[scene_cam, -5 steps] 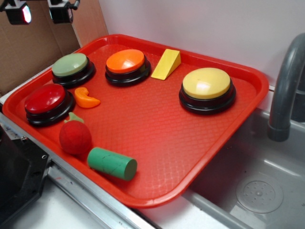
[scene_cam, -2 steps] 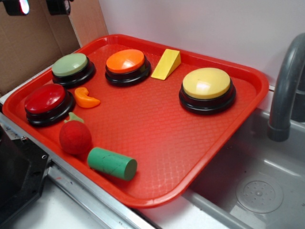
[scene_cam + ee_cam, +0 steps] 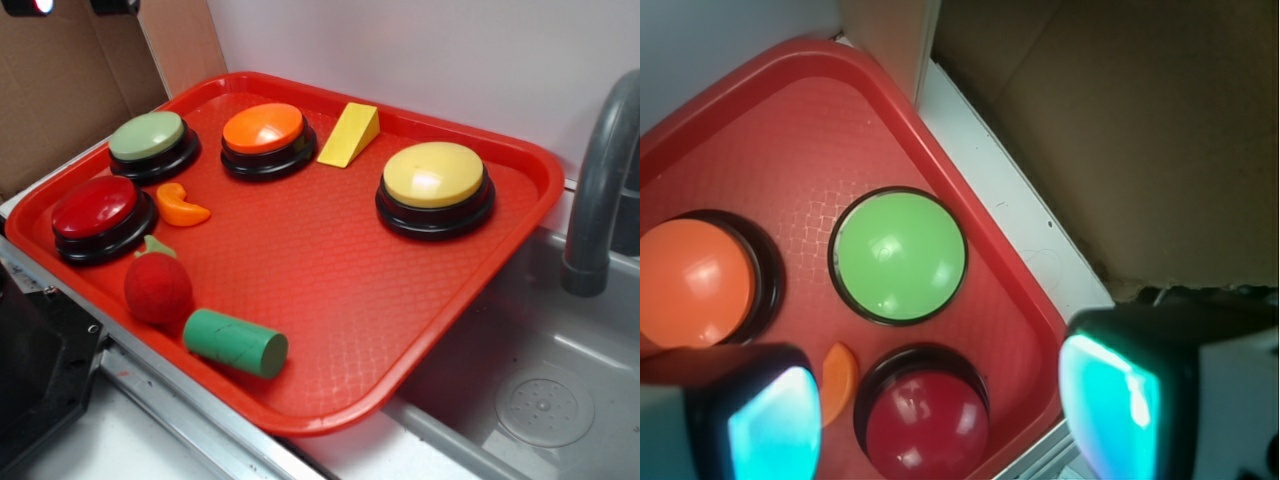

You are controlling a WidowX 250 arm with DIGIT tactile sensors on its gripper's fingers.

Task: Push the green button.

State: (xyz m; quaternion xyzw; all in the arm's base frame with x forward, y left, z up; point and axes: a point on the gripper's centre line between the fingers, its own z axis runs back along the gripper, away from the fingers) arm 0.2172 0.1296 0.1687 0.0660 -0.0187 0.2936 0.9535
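The green button [image 3: 147,136] is a pale sage dome on a black base at the red tray's back left corner. In the wrist view the green button [image 3: 899,256] lies just left of centre. It has the orange button [image 3: 690,283] to its left and the red button [image 3: 925,424] below it. My gripper [image 3: 940,415] hangs high over the tray's left corner with its jaws wide apart and nothing between them. The red button is directly under the gap. In the exterior view only the fingertips [image 3: 112,5] peek in at the top left edge, above and behind the green button.
On the red tray [image 3: 330,300] also stand an orange button [image 3: 264,128], a red button [image 3: 95,208], a yellow button [image 3: 434,176], a yellow wedge [image 3: 350,133], an orange curved piece [image 3: 181,206], a red strawberry toy [image 3: 157,286] and a dark green cylinder [image 3: 235,342]. A grey faucet [image 3: 600,190] and a sink stand at the right, cardboard [image 3: 60,90] behind.
The gripper has risen steadily at the top left of the exterior view, nearly leaving the frame. Nothing on the tray has moved.
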